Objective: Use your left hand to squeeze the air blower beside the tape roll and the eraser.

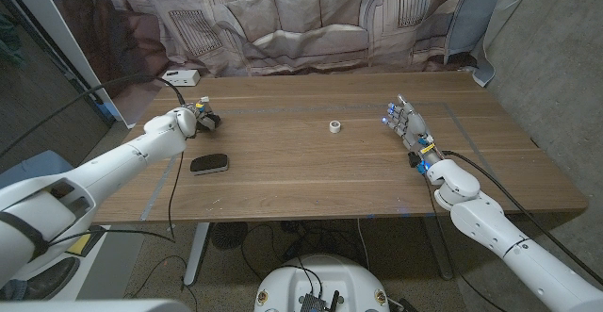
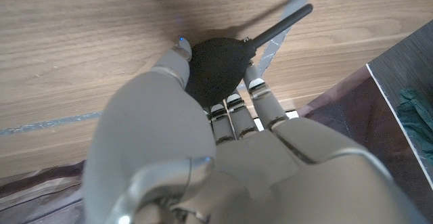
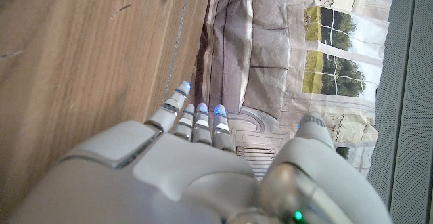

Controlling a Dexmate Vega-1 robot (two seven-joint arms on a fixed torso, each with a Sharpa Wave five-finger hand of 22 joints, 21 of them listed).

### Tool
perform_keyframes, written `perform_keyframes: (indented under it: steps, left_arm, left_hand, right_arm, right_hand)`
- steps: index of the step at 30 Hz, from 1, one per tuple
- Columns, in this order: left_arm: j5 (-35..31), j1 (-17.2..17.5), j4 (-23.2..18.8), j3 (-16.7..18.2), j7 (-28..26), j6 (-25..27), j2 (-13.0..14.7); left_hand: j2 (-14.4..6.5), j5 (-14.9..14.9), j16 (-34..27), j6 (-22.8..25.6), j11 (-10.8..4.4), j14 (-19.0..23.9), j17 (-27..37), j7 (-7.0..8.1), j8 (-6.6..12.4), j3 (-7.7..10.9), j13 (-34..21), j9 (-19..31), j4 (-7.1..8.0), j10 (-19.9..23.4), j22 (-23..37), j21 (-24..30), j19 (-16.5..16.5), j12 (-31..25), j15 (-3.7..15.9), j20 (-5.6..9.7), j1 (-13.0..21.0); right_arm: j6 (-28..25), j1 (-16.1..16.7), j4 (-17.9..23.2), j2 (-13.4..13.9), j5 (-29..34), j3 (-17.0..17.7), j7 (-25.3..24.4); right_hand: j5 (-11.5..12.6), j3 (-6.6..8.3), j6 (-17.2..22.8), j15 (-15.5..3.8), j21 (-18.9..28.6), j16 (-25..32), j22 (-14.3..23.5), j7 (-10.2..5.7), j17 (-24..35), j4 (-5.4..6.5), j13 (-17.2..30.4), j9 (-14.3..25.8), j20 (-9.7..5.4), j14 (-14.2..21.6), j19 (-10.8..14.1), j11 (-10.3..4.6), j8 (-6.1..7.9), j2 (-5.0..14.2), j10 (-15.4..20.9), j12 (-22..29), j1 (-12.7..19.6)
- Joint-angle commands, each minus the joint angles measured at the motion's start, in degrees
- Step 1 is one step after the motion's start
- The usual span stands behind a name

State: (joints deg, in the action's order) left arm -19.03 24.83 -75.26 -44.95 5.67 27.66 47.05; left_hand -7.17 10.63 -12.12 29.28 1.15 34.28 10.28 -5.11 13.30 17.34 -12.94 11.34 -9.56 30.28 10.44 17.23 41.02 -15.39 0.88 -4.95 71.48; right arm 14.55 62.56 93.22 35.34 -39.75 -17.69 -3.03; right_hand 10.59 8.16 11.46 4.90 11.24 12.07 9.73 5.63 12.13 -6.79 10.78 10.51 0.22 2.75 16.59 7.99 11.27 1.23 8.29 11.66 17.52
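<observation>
Closest to the lens, in the left wrist view, the left hand (image 2: 203, 149) has its fingers (image 2: 260, 95) and thumb wrapped around the air blower (image 2: 216, 68), grasping the bulb from two sides. In the head view this hand (image 1: 184, 121) is at the far left part of the wooden table (image 1: 311, 171), and the blower (image 1: 207, 120) is inside it, near the table's left edge.

The blower has a round, matte black bulb that looks like soft rubber, and a thin stiff nozzle (image 2: 284, 22) that points away from the hand. I judge it is light and gives easily under pressure, then springs back. The best place to hold is the widest part of the bulb, where the fingers are now; the nozzle is too thin to grip and a squeeze there does nothing. The rubber is probably not slippery.

Nearer to the robot than the hand lies the eraser (image 1: 209, 164), a dark, flat, rounded block. The tape roll (image 1: 334, 126) is a small white ring, well apart toward the middle of the table.

The right hand (image 1: 405, 123) stands at the right side with fingers released and holds nothing. The table has a smooth, long wood grain.
</observation>
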Motion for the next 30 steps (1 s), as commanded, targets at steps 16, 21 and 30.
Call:
perform_keyframes:
  steps: [16, 21, 30]
  left_arm:
    - [-0.9, 1.8, -10.4, 1.3, 3.5, 5.9, 4.7]
    - [-1.0, 2.2, -11.5, 1.6, 3.7, 7.1, 5.0]
    - [-0.9, 4.0, -16.1, 3.5, 3.5, 8.6, 7.5]
  left_hand:
    - [0.0, 0.2, 0.4, -0.1, 0.40, 0.1, 0.2, -0.28, -0.48, 1.20, -0.3, 0.3, -0.21, -0.1, 0.1, 0.2, 0.2, 0.4, -0.42, 0.00, 1.4]
    - [0.0, 0.3, 0.4, 0.0, 0.43, 0.4, 0.2, -0.33, -0.52, 1.37, -0.3, 0.3, -0.18, -0.1, 0.1, 0.2, 0.3, 0.4, -0.58, 0.04, 1.5]
    - [-0.1, 0.3, 0.5, 0.2, 0.33, 0.5, 0.2, -0.37, -0.56, 1.62, -0.4, 0.3, -0.11, 0.0, 0.1, 0.2, 0.5, 0.5, -0.55, 0.07, 1.7]
  right_arm:
    - [0.3, -1.6, -2.5, -0.8, -1.0, -0.5, 2.1]
    - [0.6, -1.5, -2.4, -0.7, -0.8, -0.3, 1.9]
    - [0.2, -1.1, -1.2, -0.2, -0.9, 0.0, 1.7]
  right_hand:
    - [0.0, 0.30, 0.2, 0.56, -0.1, 0.0, 0.2, 0.46, 0.1, -0.43, 0.3, 0.1, 0.40, 0.3, -0.1, 0.14, -0.22, 0.53, 0.4, -0.2, 0.2]
    - [0.0, 0.30, 0.2, 0.53, -0.1, 0.0, 0.2, 0.45, 0.1, -0.45, 0.3, 0.1, 0.43, 0.3, -0.1, 0.10, -0.22, 0.55, 0.4, -0.2, 0.2]
    - [-0.1, 0.28, 0.1, 0.53, -0.1, 0.0, 0.2, 0.51, 0.1, -0.47, 0.3, 0.1, 0.44, 0.3, -0.1, 0.16, -0.24, 0.55, 0.4, -0.2, 0.2]
